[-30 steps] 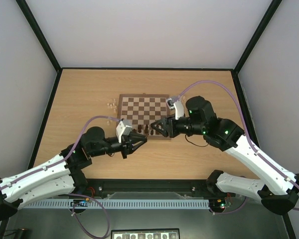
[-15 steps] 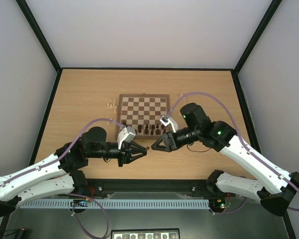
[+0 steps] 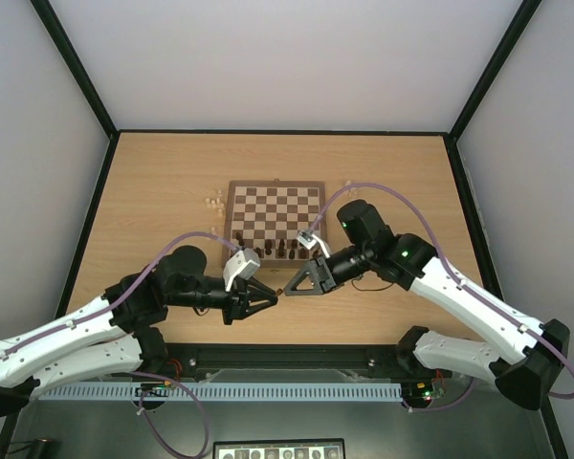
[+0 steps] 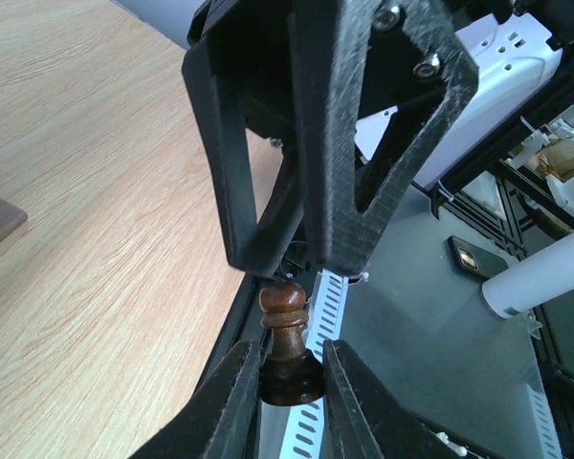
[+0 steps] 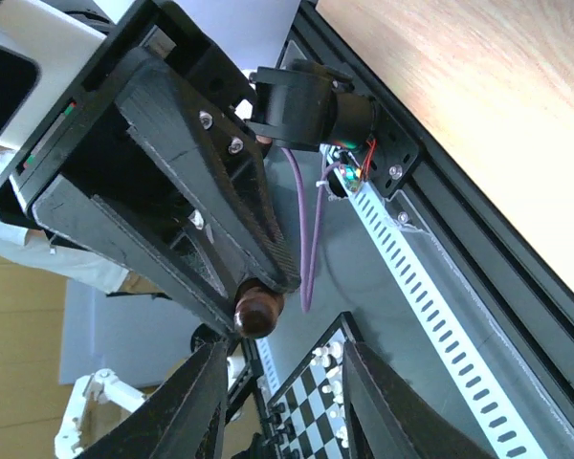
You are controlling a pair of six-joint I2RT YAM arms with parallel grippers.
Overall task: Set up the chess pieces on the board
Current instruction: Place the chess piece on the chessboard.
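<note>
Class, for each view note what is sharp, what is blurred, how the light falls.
Top external: even light, only faint shadows on the tabletop. Left wrist: dark pawn crisp, left claw's fingers soft. Right wrist: right claw's fingers blurred, tabletop bright.

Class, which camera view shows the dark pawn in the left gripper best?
Left wrist: the dark pawn shows in profile, head to base. Right wrist shows only a rounded end; top external, a mere speck.

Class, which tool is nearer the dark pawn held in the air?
Left. The left tool grips the pawn by its base. The right tool faces it, open, its tips either side of the pawn's head; whether they touch it cannot be told.
</note>
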